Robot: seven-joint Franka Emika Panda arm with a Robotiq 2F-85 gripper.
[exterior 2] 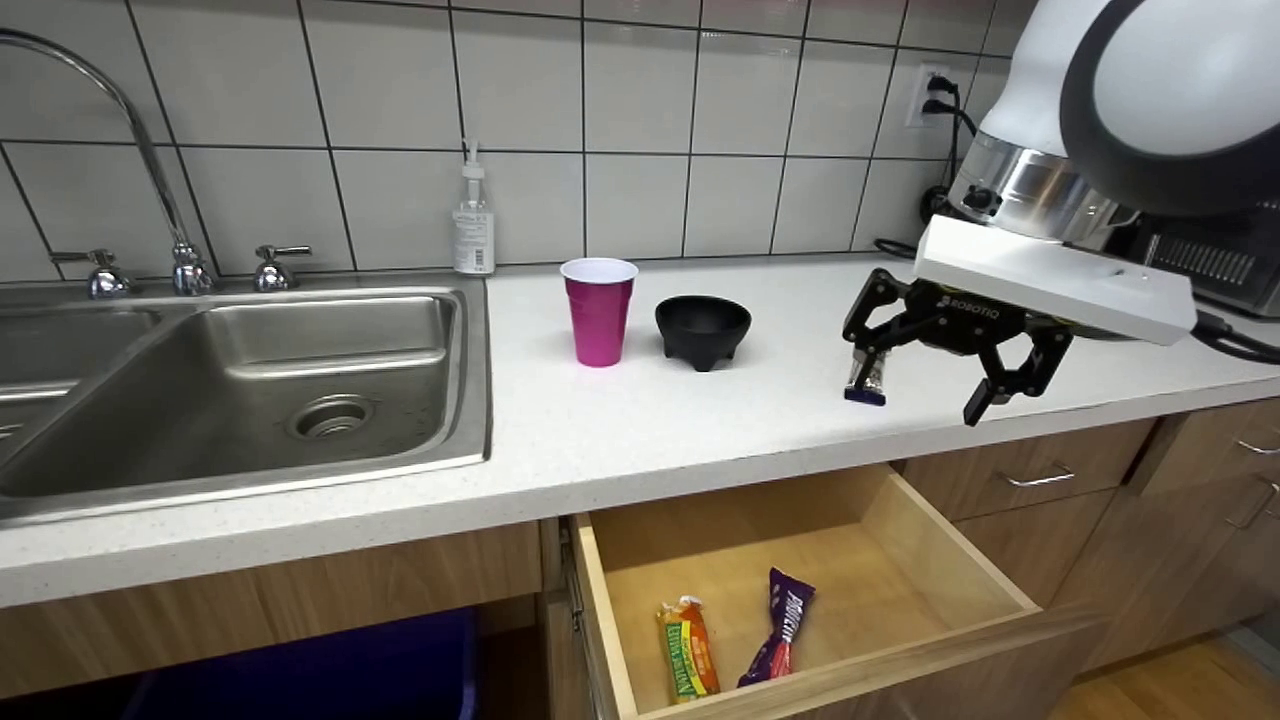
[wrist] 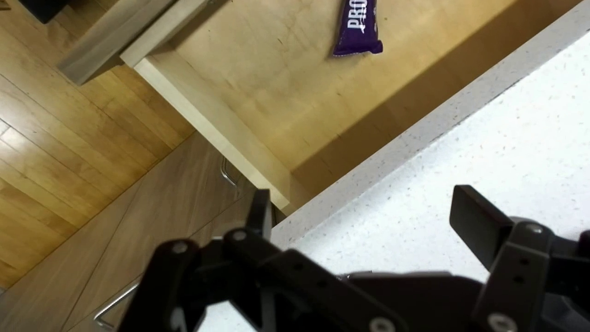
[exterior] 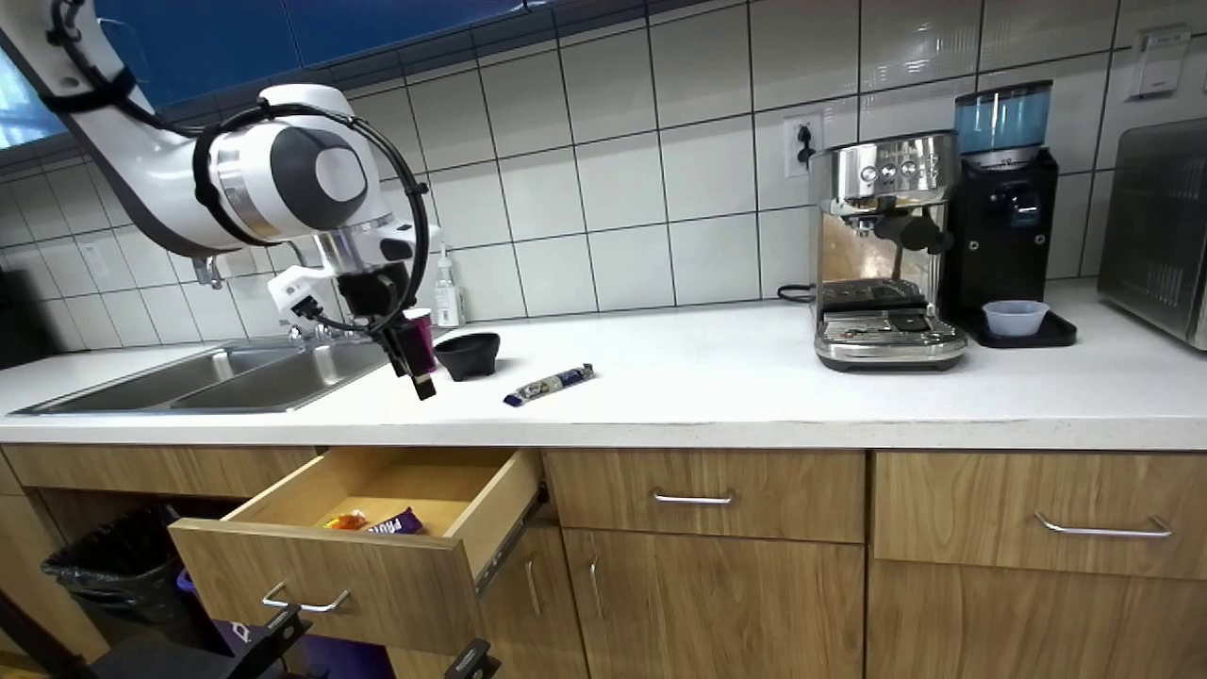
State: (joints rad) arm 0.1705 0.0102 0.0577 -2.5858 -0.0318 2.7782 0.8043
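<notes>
The open drawer [exterior 2: 925, 560] below the counter's front edge [exterior 2: 700, 478] already holds an orange packet [exterior 2: 688, 648] and purple bar [exterior 2: 780, 632]; above that edge hangs the empty, wide-parted gripper [exterior 2: 915, 398]; farther in lies the blue-ended bar [exterior: 550, 385], not yet grasped

Bright light, soft glare on wall tiles [exterior: 801, 57]

The tool [exterior 2: 917, 394] tilts downward, its jaws apart.
</notes>
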